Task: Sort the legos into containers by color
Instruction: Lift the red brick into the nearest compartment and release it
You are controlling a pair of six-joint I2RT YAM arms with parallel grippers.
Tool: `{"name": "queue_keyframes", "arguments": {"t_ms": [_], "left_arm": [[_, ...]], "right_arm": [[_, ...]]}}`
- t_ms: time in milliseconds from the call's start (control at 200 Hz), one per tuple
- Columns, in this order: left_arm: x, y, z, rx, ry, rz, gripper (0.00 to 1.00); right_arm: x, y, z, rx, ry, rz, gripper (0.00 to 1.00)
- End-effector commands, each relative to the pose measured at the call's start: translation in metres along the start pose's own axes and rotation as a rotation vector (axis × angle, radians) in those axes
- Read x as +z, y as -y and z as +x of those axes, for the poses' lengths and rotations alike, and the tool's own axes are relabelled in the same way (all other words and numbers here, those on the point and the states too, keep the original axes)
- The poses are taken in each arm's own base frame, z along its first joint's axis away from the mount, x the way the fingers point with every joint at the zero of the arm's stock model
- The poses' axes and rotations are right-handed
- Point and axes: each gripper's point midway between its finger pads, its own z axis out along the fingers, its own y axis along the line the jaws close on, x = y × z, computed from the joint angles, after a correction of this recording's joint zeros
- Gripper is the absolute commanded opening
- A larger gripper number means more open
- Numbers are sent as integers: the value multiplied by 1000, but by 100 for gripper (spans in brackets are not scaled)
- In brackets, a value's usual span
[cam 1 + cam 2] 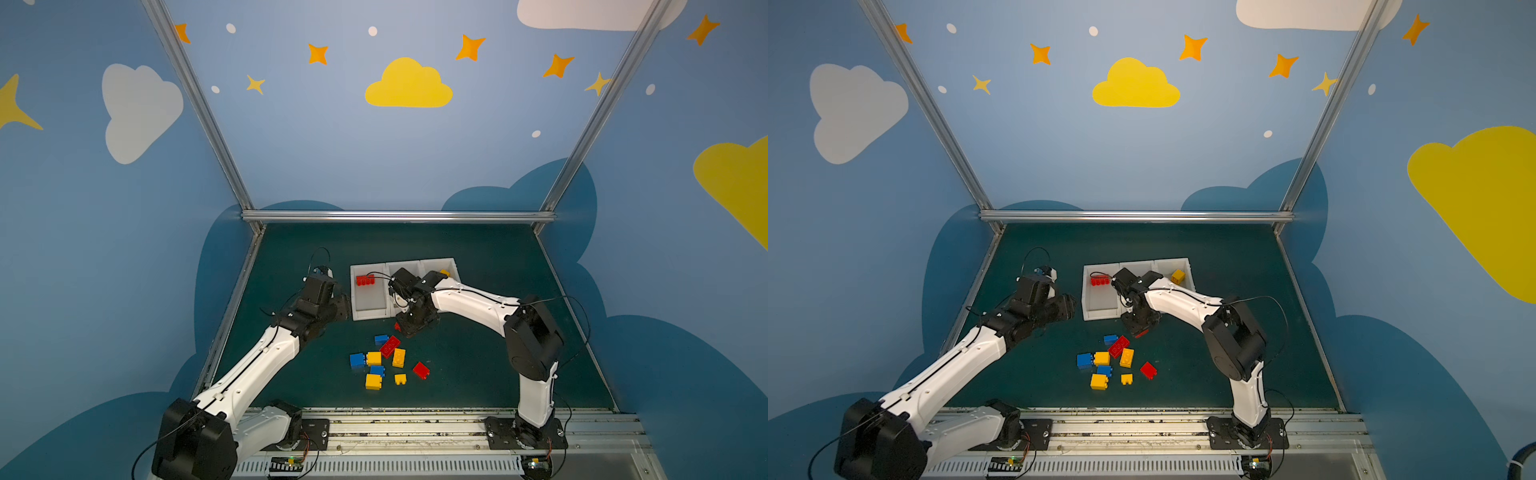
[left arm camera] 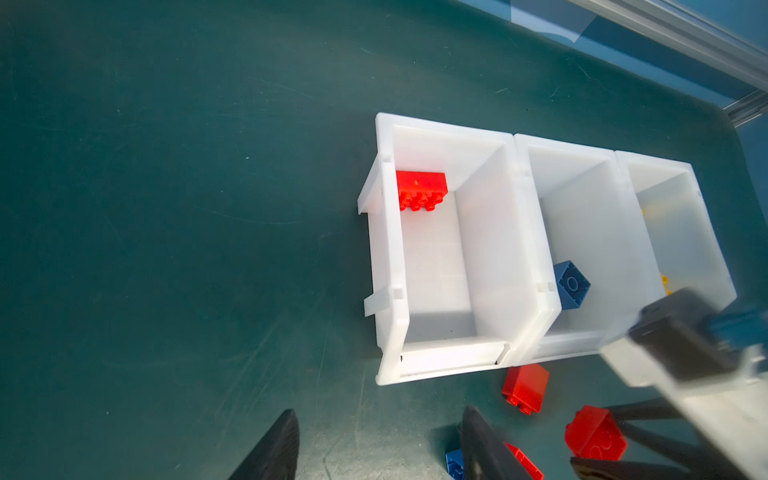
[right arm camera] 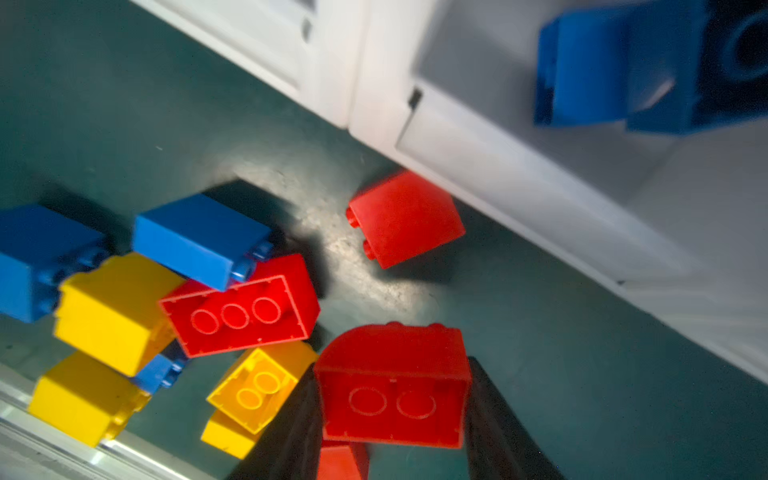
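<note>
My right gripper (image 3: 392, 374) is shut on a red lego (image 3: 392, 390), held just above the mat in front of the white containers (image 1: 370, 311); in a top view the lego shows as a red edge (image 1: 1142, 332) under the gripper. Another red lego (image 3: 405, 218) lies by the middle container's front wall. The left container holds a red lego (image 2: 420, 189), the middle one blue legos (image 2: 571, 284), the right one a yellow lego (image 1: 1177, 276). My left gripper (image 2: 380, 415) hangs open and empty left of the containers.
Loose legos lie in a pile on the green mat nearer the arm bases: a long red one (image 1: 390, 346), blue ones (image 1: 357, 360), yellow ones (image 1: 373, 381) and a small red one (image 1: 421, 370). Aluminium rails border the mat.
</note>
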Motion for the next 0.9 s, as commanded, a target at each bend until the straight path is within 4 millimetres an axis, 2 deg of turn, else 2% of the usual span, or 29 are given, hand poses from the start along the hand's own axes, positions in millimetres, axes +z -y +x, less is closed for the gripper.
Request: {"name": "queue_keyframes", "arguments": {"t_ms": [0, 105, 200, 446, 591, 656, 741, 896], "left_arm": [[-5, -6, 5, -17, 2, -11, 62], [-8, -7, 8, -25, 0, -6, 62], [-11, -7, 11, -30, -2, -1, 62], [-15, -9, 16, -39, -2, 8, 63], [-16, -9, 20, -45, -6, 15, 63], [-16, -9, 21, -47, -10, 19, 63], [-16, -9, 23, -47, -13, 21, 63], [-15, -9, 25, -48, -20, 24, 63]], "right_arm": [[-37, -8, -22, -61, 84, -24, 46], [-50, -17, -51, -96, 158, -58, 46], [-53, -23, -75, -127, 202, -75, 46], [-37, -37, -125, -180, 257, -104, 46], [-20, -37, -137, -182, 246, -102, 47], [-16, -40, -139, -182, 240, -111, 52], [-16, -41, -142, -181, 243, -122, 62], [-18, -40, -142, -177, 246, -112, 65]]}}
